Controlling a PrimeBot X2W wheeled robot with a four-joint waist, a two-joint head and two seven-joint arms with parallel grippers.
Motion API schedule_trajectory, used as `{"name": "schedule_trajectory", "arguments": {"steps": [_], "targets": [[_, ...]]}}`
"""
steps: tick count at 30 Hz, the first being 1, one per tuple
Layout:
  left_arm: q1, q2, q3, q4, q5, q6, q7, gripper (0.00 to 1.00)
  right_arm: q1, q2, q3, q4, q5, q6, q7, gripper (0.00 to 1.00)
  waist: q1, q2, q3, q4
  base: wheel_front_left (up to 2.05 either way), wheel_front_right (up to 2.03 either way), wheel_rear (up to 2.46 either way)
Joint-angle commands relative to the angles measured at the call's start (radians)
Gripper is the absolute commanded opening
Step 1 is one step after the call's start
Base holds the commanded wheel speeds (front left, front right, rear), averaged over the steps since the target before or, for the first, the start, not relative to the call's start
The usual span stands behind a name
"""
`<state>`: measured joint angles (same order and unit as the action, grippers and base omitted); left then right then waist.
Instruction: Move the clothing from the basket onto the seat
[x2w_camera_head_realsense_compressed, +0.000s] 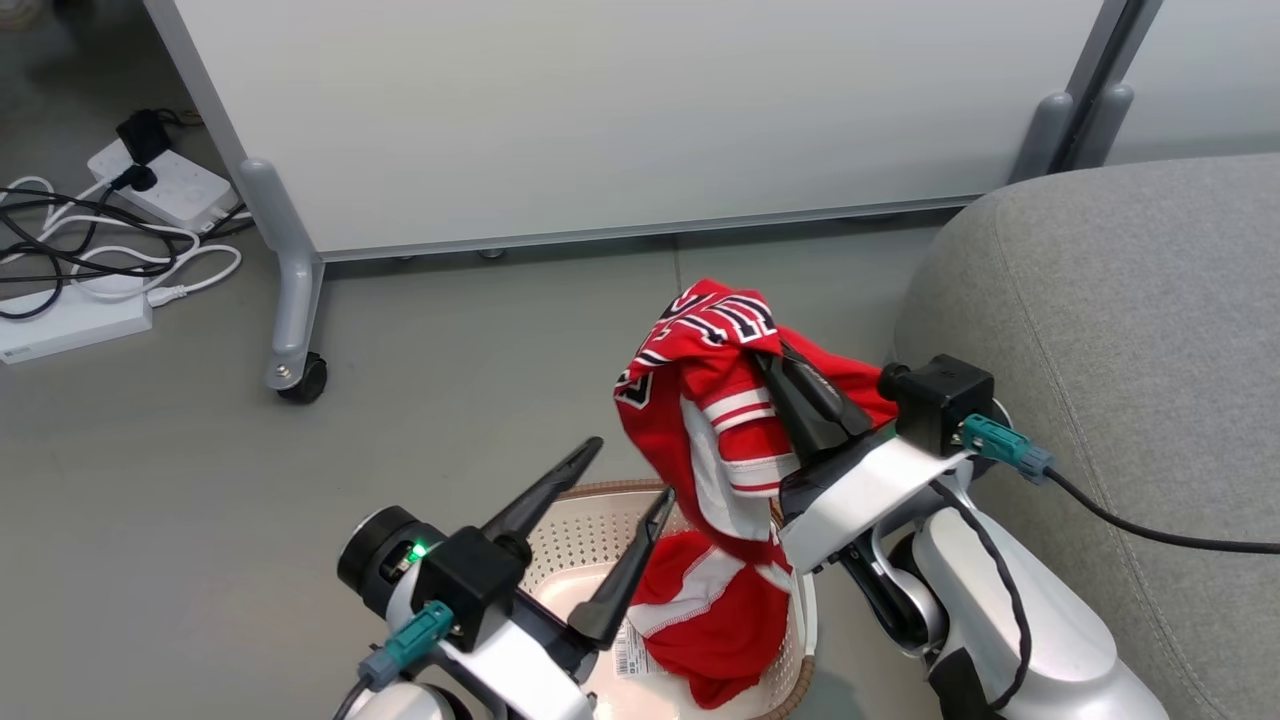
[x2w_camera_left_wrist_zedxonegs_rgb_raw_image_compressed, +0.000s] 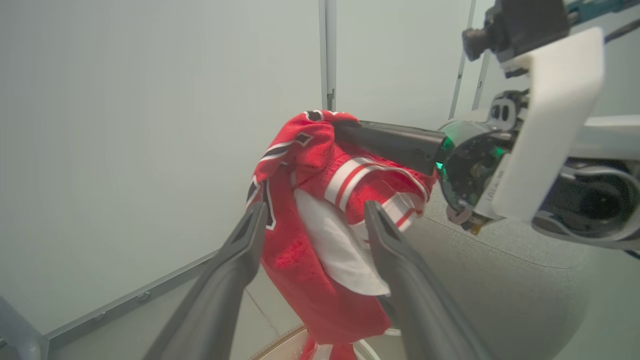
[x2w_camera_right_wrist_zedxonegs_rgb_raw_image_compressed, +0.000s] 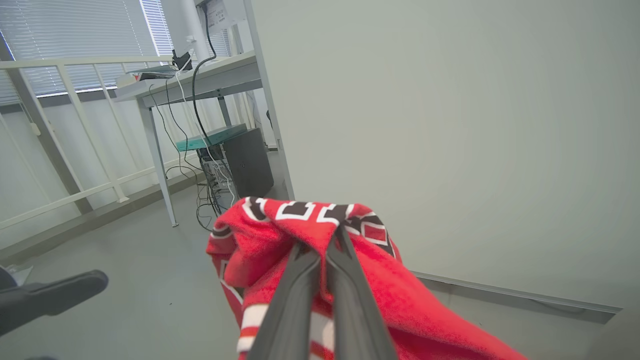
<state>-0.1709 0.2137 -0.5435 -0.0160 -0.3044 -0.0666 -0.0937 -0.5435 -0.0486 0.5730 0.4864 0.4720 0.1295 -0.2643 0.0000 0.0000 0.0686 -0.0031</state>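
Holding what, the right gripper (x2w_camera_head_realsense_compressed: 775, 365)?

Its two fingers are pressed together on the jersey (x2w_camera_head_realsense_compressed: 700, 370). They grip a fold near the top, just beside the black letters with white edges. In the right wrist view the fingers (x2w_camera_right_wrist_zedxonegs_rgb_raw_image_compressed: 300, 280) almost touch each other, with red cloth caught between them.

And the left gripper (x2w_camera_head_realsense_compressed: 632, 470)?

It holds nothing. Its fingers stand wide apart above the basket (x2w_camera_head_realsense_compressed: 560, 540) and point up toward the hanging cloth. In the left wrist view the jersey hangs between and behind the two fingertips. If they touch it, I cannot tell.

Where is the clothing, then?

The jersey is up in the air over the far side of the basket, and its lower end goes down into the basket. A second red piece (x2w_camera_head_realsense_compressed: 720, 620) with white stripes lies on the basket floor, beside a barcode sticker (x2w_camera_head_realsense_compressed: 632, 655). If the two are separate or joined, I cannot tell.

And the seat (x2w_camera_head_realsense_compressed: 1120, 320)?

It is the big grey cushion on the right, just beside the right arm. The jersey hangs to the left of its rounded corner, apart from it.

What is further out?

A pale partition panel (x2w_camera_head_realsense_compressed: 600, 120) on wheels stands behind, on the grey floor (x2w_camera_head_realsense_compressed: 450, 380). A white power strip (x2w_camera_head_realsense_compressed: 165, 185) with cables lies at the far left.
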Motion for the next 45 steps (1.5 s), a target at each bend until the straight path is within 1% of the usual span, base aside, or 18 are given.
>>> {"name": "schedule_trajectory", "arguments": {"steps": [1,7,13,19,20,25,32,33,34,40,45], "targets": [[-0.002,0.007,-0.007,0.004,0.006,-0.007,0.002,1.00,0.013,-0.004,-0.015,0.001,-0.011,0.002,-0.003,0.00,0.0000,0.0000,0.007,-0.006,0.00,0.00,0.00],[-0.007,0.018,-0.046,0.027,0.021,-0.021,0.011,1.00,0.039,-0.004,-0.054,0.010,-0.027,0.002,-0.003,0.00,0.0000,0.0000,0.022,-0.037,0.00,0.00,0.00],[-0.021,0.029,-0.056,0.035,0.028,-0.018,0.006,1.00,0.049,-0.004,-0.067,0.005,-0.016,0.002,-0.003,0.00,0.0000,0.0000,0.041,-0.089,0.00,0.00,0.00],[-0.029,0.043,-0.061,0.027,0.031,-0.017,0.010,1.00,0.053,-0.005,-0.066,-0.002,-0.005,0.002,-0.003,0.00,0.0000,0.0000,0.063,-0.182,0.00,0.00,0.00],[-0.029,0.043,-0.061,0.027,0.031,-0.017,0.010,1.00,0.053,-0.005,-0.066,-0.002,-0.005,0.002,-0.003,0.00,0.0000,0.0000,0.063,-0.182,0.00,0.00,0.00],[-0.037,0.056,-0.069,0.013,0.035,-0.020,0.019,1.00,0.060,-0.005,-0.078,-0.007,0.000,0.002,-0.003,0.00,0.0000,0.0000,0.082,-0.277,0.00,0.00,0.00],[-0.047,0.076,-0.092,-0.003,0.039,-0.030,0.039,1.00,0.073,-0.004,-0.120,-0.016,-0.003,0.002,-0.003,0.00,0.0000,0.0000,0.106,-0.406,0.00,0.00,0.00],[-0.046,0.081,-0.096,-0.008,0.038,-0.027,0.046,1.00,0.081,-0.004,-0.131,-0.020,-0.003,0.002,-0.003,0.00,0.0000,0.0000,0.112,-0.441,0.00,0.00,0.00],[-0.049,0.084,-0.097,-0.011,0.040,-0.027,0.047,1.00,0.084,-0.005,-0.139,-0.023,-0.006,0.002,-0.003,0.00,0.0000,0.0000,0.114,-0.456,0.00,0.00,0.00],[-0.061,0.098,-0.107,-0.024,0.042,-0.028,0.061,1.00,0.105,-0.004,-0.201,-0.038,-0.020,0.002,-0.003,0.00,0.0000,0.0000,0.131,-0.521,0.00,0.00,0.00],[-0.073,0.107,-0.114,-0.036,0.046,-0.029,0.072,1.00,0.109,-0.003,-0.254,-0.054,-0.025,0.002,-0.003,0.00,0.0000,0.0000,0.153,-0.542,0.00,0.00,0.00]]}}
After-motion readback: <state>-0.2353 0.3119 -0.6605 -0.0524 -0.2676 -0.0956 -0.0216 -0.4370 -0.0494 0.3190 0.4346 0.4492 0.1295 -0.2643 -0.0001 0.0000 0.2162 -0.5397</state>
